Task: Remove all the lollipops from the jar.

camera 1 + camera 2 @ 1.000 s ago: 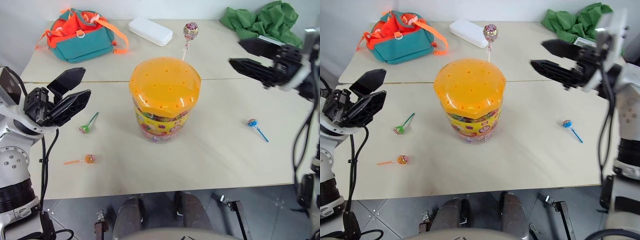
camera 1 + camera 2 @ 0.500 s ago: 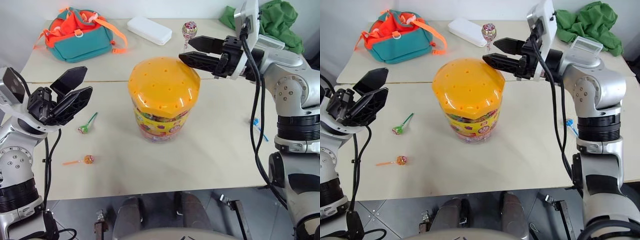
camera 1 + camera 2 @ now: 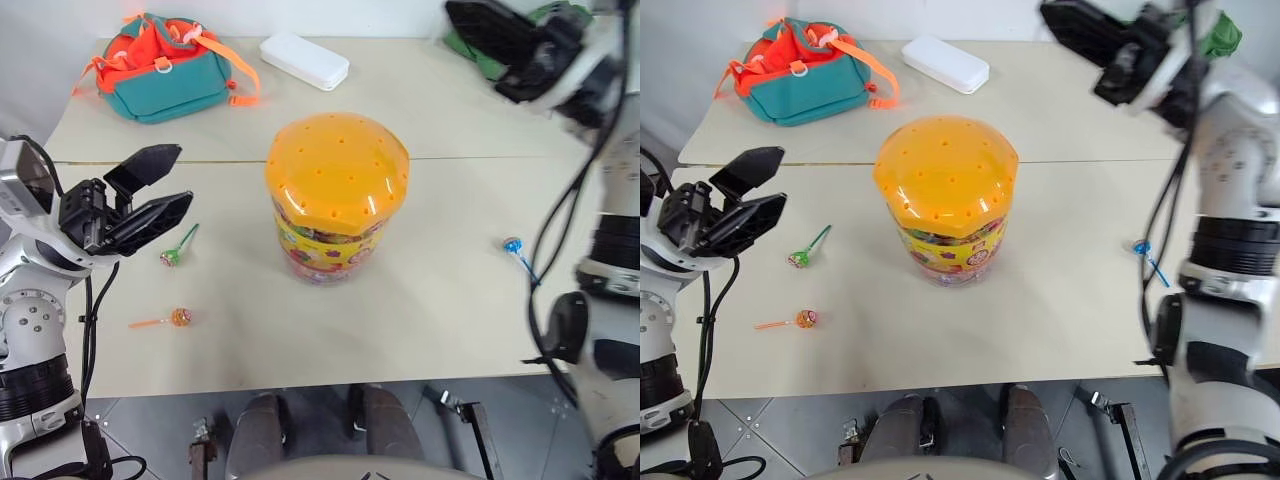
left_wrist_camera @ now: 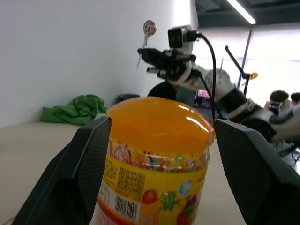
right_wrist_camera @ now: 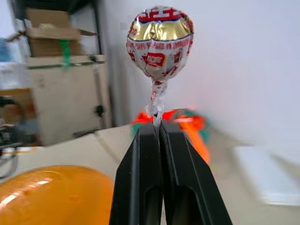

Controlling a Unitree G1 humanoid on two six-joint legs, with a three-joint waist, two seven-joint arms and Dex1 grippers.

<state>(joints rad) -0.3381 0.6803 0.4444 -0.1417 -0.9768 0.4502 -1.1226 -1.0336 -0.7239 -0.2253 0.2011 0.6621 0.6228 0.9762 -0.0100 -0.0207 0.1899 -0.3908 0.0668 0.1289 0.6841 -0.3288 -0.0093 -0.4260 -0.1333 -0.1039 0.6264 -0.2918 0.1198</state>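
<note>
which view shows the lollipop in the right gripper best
The right wrist view: the lollipop stands upright and close, its stick pinched between the shut fingers of the right gripper. The left wrist view shows it small and far off, above the jar. In the eye views I cannot make it out.

The table (image 3: pixel 450 120) carries the jar (image 3: pixel 335 200), three lollipops (image 3: pixel 171 257), backpack (image 3: pixel 165 65), box (image 3: pixel 303 60), cloth (image 3: pixel 1220 35).
</note>
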